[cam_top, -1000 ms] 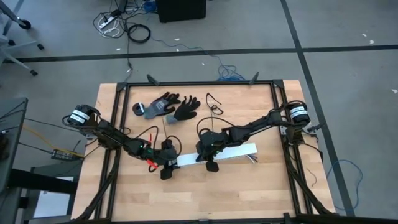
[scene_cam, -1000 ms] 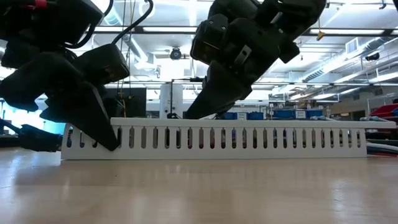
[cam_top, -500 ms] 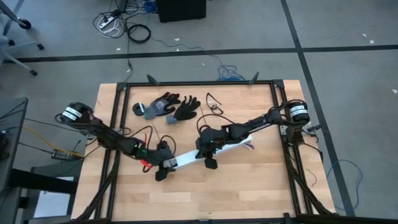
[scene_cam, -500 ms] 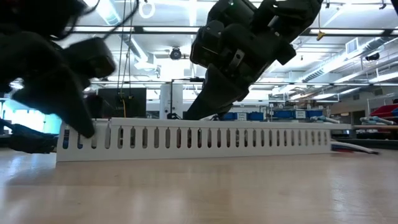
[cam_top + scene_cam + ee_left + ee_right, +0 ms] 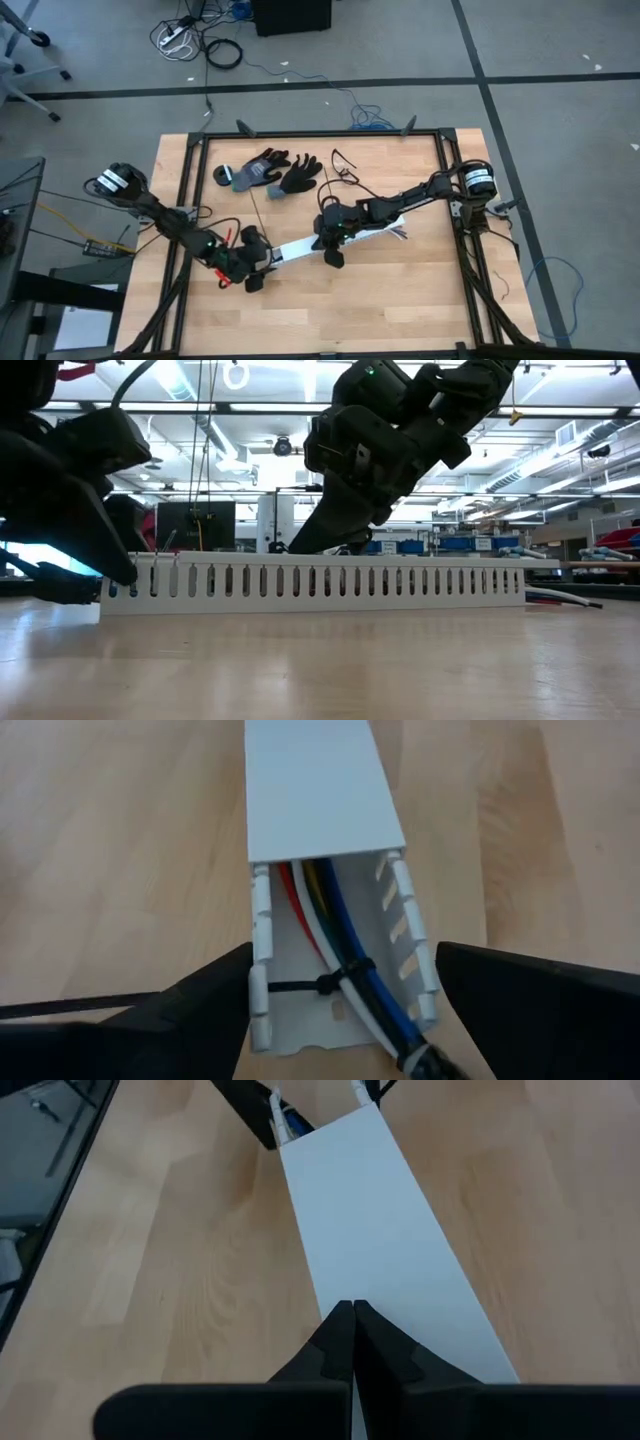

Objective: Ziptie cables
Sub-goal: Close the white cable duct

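A long white slotted duct (image 5: 335, 243) with a flat cover lies slanted on the wooden table. In its open left end the cables (image 5: 335, 935) show: red, white, yellow, blue and black strands, with a black ziptie (image 5: 300, 988) around them. Their other ends (image 5: 402, 233) stick out of the duct's right end. My left gripper (image 5: 343, 965) is open, one finger on each side of the duct's left end (image 5: 115, 585). My right gripper (image 5: 352, 1308) is shut, with its tips on the duct's cover near the middle (image 5: 333, 248). My left gripper stands with its fingers (image 5: 215, 995) close beside the duct's side walls; whether they touch, I cannot tell. My right gripper presses its shut fingertips down on the duct's flat white cover (image 5: 370, 1280), about midway along it. It comes slanting down from the table's right, along the duct. The duct lies flat on the table.
Two dark gloves (image 5: 272, 172) and a small dark ring (image 5: 222, 176) lie at the far left. A thin black cord loop (image 5: 345, 165) lies at the far middle. Black frame rails (image 5: 448, 170) run along the table's sides. Bare wood stretches toward the near edge.
The duct has slid toward the table's left and turned a little, its right end swinging toward the far edge. My left gripper has drawn back toward the table's left along the duct's end. My right gripper has stayed shut on the cover and gone along with it.
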